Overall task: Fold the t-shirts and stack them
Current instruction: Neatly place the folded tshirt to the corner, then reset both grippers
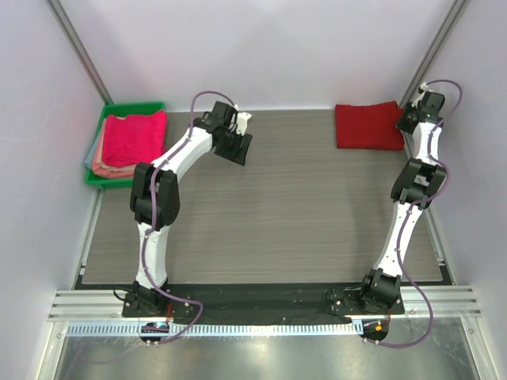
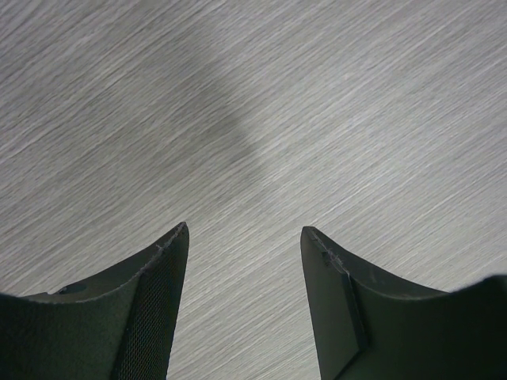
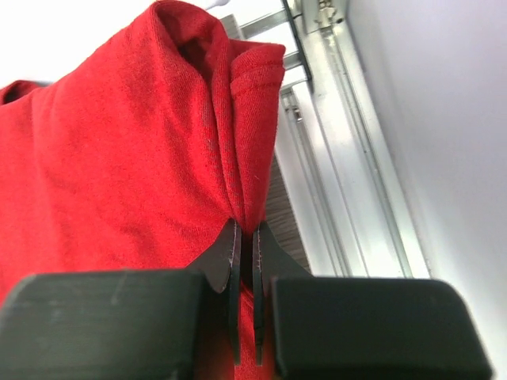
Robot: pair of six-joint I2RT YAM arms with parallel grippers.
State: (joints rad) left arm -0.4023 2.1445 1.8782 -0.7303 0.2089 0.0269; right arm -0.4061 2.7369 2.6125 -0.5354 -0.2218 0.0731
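A deep red t-shirt (image 1: 368, 125) lies folded at the back right of the table. My right gripper (image 1: 408, 120) is at its right edge and is shut on a pinched fold of the red cloth (image 3: 158, 150), which rises between the closed jaws (image 3: 245, 231). A stack of folded t-shirts, bright pink (image 1: 133, 136) on top with salmon (image 1: 101, 168) and grey edges below, lies in the green tray (image 1: 135, 107) at the back left. My left gripper (image 1: 236, 146) is open and empty above the bare table (image 2: 317, 119), right of the tray; its fingertips (image 2: 176, 237) stand wide apart.
White walls and metal frame posts close in the table on three sides. An aluminium rail (image 3: 348, 158) runs right beside the red shirt. The table's wood-grain surface (image 1: 277, 214) spreads between the arms.
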